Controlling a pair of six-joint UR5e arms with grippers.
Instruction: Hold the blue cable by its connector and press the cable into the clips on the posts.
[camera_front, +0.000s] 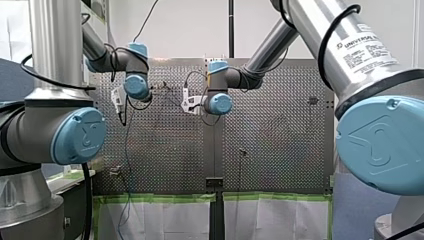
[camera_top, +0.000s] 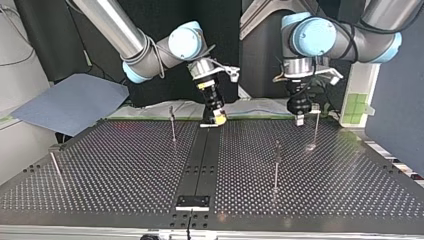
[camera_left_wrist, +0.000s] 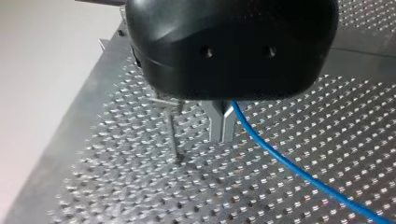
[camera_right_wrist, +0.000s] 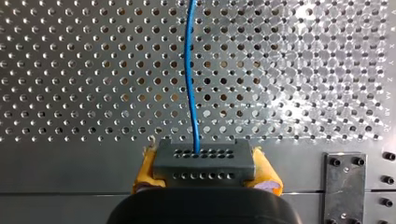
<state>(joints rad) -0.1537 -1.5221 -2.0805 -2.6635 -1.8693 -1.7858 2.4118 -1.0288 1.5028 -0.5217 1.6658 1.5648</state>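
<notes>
Pinching the grey perforated connector block (camera_right_wrist: 204, 158) in my right tool's (camera_right_wrist: 205, 171) yellow pads (camera_right_wrist: 147, 170), thin blue cable (camera_right_wrist: 189, 79) leading ahead across the metal tabletop (camera_right_wrist: 303, 70). Apparently nipping that cable in my left tool (camera_left_wrist: 222, 126) beside a slim metal post (camera_left_wrist: 173, 135). Early routing, by the look; next, pressing cable into its clip (camera_left_wrist: 163, 101).

Front view: from behind and above the arms (camera_front: 65, 75), looking out over the perforated table (camera_front: 165, 150). Top view: from above, across the table, facing the arms. Wrist views: each close above the table surface; both show the blue cable (camera_right_wrist: 187, 70)
</notes>
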